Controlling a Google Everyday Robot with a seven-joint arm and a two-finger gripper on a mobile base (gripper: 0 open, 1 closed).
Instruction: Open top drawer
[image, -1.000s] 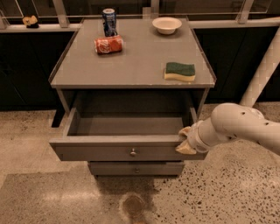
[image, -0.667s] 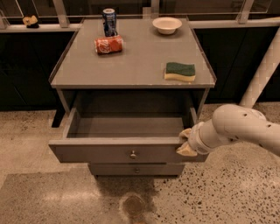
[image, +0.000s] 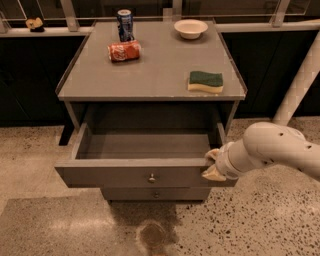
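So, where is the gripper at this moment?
In the camera view the gripper is at the right front corner of the top drawer, which stands pulled out, to the right of its knob.

Two cans (image: 125, 25) (image: 124, 51), one bowl (image: 190, 28), one sponge (image: 205, 81), one gripper (image: 211, 164) at drawer (image: 120, 176).

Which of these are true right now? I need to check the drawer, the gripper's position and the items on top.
1. The top drawer is pulled out and nothing lies inside it. True.
2. The gripper is on the knob. False: it is at the right end of the drawer front, and the knob is free.
3. The red can stands upright. False: it lies on its side, and the blue can behind it stands upright.
4. A green-and-yellow sponge lies on the cabinet top near its right edge. True.
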